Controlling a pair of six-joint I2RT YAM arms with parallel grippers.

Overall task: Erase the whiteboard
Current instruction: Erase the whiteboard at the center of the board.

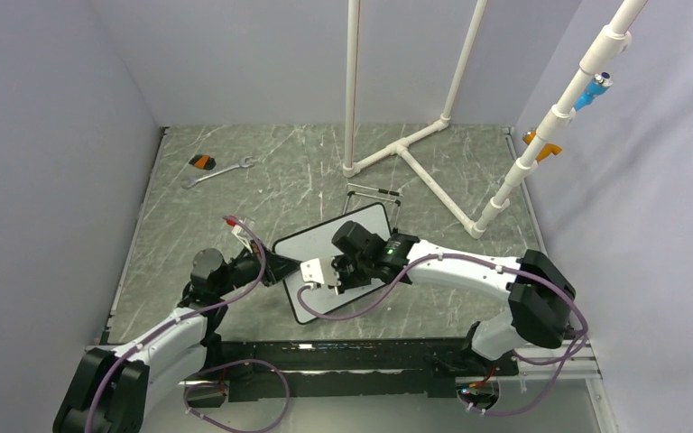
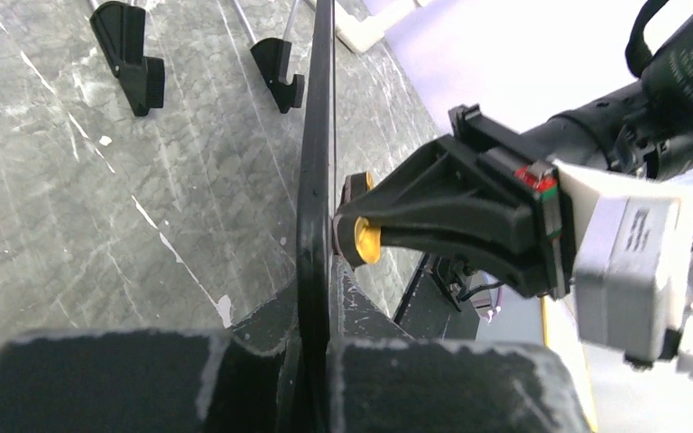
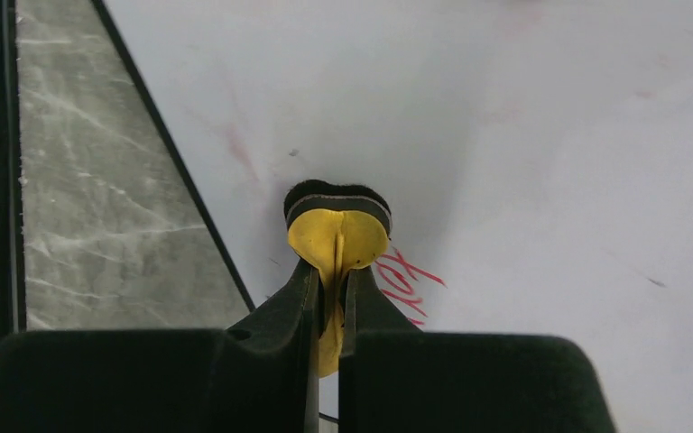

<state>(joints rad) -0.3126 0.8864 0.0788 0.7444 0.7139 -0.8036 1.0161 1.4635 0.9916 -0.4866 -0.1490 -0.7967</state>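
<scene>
The whiteboard (image 1: 365, 221) stands tilted up off the table in the middle, with a black frame and mostly wiped white face (image 3: 523, 126). My left gripper (image 1: 281, 269) is shut on its left edge; the left wrist view shows the frame (image 2: 316, 171) edge-on, pinched between the jaws of the left gripper (image 2: 314, 361). My right gripper (image 1: 336, 276) is over the board, shut on a yellow eraser (image 3: 338, 236) whose black felt pad (image 3: 336, 193) presses on the white surface. Red handwriting (image 3: 408, 276) shows just right of the right gripper (image 3: 329, 293). From the left wrist the eraser (image 2: 366, 240) touches the board.
A silver wrench (image 1: 218, 172) and a small orange-and-black object (image 1: 202, 162) lie at the back left. A white pipe frame (image 1: 415, 158) stands behind the board. The board's wire stand (image 1: 374, 193) and black feet (image 2: 131, 56) sit on the marbled table (image 1: 189, 244).
</scene>
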